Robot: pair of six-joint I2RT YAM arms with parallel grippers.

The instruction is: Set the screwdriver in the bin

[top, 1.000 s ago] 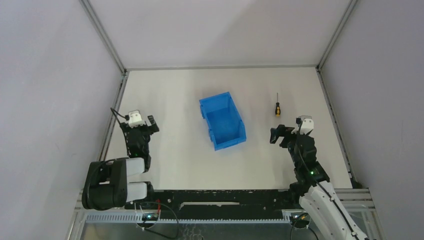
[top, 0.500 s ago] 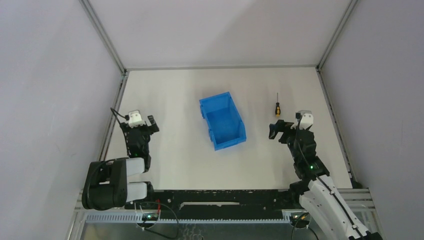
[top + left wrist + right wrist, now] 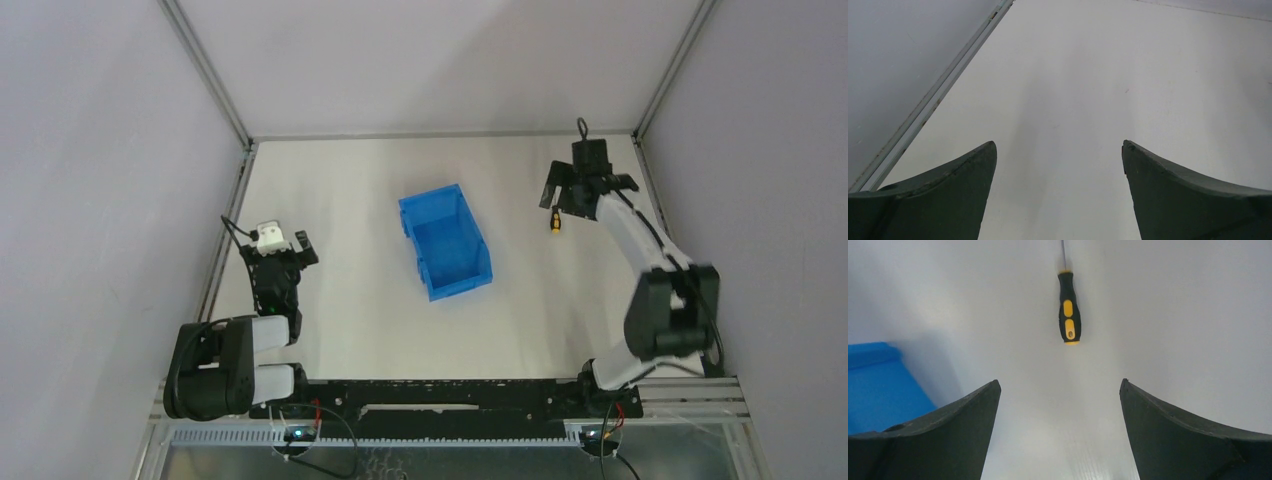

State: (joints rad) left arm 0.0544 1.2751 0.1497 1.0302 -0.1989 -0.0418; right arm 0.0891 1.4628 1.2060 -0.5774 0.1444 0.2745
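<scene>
Far forward stretches the right arm (image 3: pixel 633 232) — pincer (image 3: pixel 1059 382) (spread wide) near screwdriver (image 3: pixel 1068 315).

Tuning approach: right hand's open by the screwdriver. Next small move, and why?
Probably ease the right hand forward and down until its open fingers straddle the screwdriver handle: it lies flat ahead of the fingertips, roughly midway between them, untouched.

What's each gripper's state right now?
Left gripper: open, holding nothing.
Right gripper: open, holding nothing; small yellow-and-black-handled screwdriver lies ungrasped just ahead of it.
</scene>
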